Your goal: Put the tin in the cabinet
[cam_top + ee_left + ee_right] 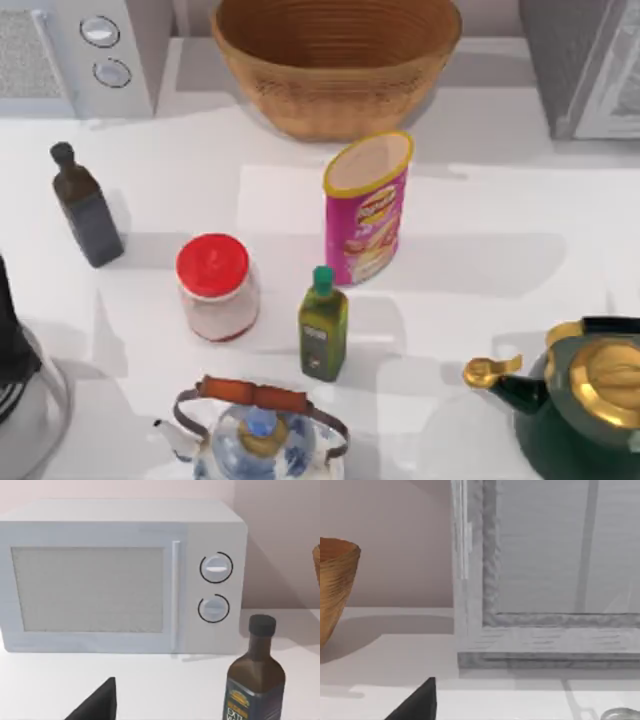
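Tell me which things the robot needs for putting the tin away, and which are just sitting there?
Needed:
tin
cabinet

Just sitting there:
basket
microwave
dark bottle
red-lidded jar
green bottle
blue-and-white kettle
green-and-gold teapot

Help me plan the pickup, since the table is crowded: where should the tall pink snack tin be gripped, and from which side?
Grip the tall pink cylindrical tin around its mid-body, fingers across the round wall. It stands upright, so a sideways grasp looks safest. Coming from the top view's right seems best: that side is bare table, while the green oil bottle and red-lidded jar crowd its front-left.
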{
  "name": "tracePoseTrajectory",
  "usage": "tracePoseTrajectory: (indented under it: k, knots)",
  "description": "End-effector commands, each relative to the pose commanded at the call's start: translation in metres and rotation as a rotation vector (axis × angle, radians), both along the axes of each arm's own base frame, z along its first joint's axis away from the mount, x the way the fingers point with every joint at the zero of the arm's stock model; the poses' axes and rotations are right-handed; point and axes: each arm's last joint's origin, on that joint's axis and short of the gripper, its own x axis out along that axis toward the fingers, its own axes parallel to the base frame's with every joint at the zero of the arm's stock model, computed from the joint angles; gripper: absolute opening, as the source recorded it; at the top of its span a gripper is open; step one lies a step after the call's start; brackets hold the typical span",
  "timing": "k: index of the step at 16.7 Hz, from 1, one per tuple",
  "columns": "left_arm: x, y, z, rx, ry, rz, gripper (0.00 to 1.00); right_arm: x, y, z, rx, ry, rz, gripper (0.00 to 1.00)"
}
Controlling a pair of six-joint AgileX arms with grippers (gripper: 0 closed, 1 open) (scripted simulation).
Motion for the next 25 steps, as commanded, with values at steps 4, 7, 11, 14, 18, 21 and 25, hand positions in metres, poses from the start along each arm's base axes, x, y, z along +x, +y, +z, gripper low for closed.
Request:
tracePoseTrajectory:
  k: [4, 7, 11, 14, 18, 21, 25]
  knots:
    - [0.000, 0.000, 0.000, 0.000, 0.000, 0.000, 1.00, -0.002, 0.000, 0.011, -0.007, -0.044, -0.002, 1.00]
    - [0.000, 0.000, 0.000, 0.000, 0.000, 0.000, 1.00, -0.009, -0.001, 0.041, -0.029, -0.138, -0.011, 1.00]
    - [0.000, 0.000, 0.000, 0.000, 0.000, 0.000, 1.00, -0.011, -0.003, 0.078, -0.049, -0.157, -0.038, 1.00]
    - [0.000, 0.000, 0.000, 0.000, 0.000, 0.000, 1.00, -0.001, -0.007, 0.098, -0.052, -0.089, -0.066, 1.00]
    - [0.000, 0.000, 0.000, 0.000, 0.000, 0.000, 1.00, 0.026, -0.014, 0.112, -0.050, 0.064, -0.100, 1.00]
    - [0.000, 0.000, 0.000, 0.000, 0.000, 0.000, 1.00, 0.054, -0.023, 0.112, -0.051, 0.200, -0.113, 1.00]
    - [0.000, 0.000, 0.000, 0.000, 0.000, 0.000, 1.00, 0.094, -0.038, 0.093, -0.049, 0.411, -0.106, 1.00]
